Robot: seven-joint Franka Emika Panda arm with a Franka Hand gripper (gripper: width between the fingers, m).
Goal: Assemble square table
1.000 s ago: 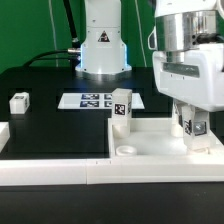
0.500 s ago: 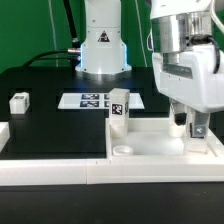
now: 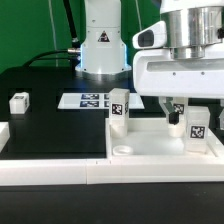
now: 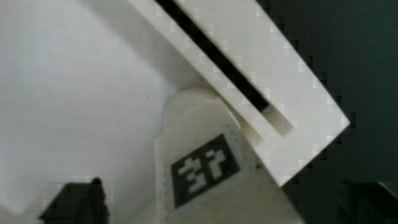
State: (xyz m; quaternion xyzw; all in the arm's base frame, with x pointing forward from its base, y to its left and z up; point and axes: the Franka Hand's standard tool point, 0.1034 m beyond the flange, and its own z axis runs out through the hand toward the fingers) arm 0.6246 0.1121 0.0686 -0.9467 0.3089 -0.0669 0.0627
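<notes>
The white square tabletop [image 3: 150, 152] lies at the exterior view's right, its raised rim also showing in the wrist view [image 4: 228, 62]. One tagged leg [image 3: 119, 108] stands at its far-left corner. A second tagged leg [image 3: 197, 125] stands at its right side; it shows in the wrist view [image 4: 217, 160]. My gripper [image 3: 188, 115] hangs over this second leg, jaws either side of it with a gap showing, open [image 4: 217, 205]. A third leg block [image 3: 18, 101] lies on the black table at the far left. The fourth leg stands at the tabletop's far-right corner, partly behind the finger.
The marker board [image 3: 88, 100] lies behind the tabletop near the robot base [image 3: 102, 45]. A long white rail [image 3: 55, 170] runs along the front edge, and another white piece [image 3: 3, 135] sits at the left edge.
The hand has turned about a tenth of a turn and shifted slightly toward the exterior view's left. The right leg now shows its tag beside the finger instead of sitting hidden between the jaws.
</notes>
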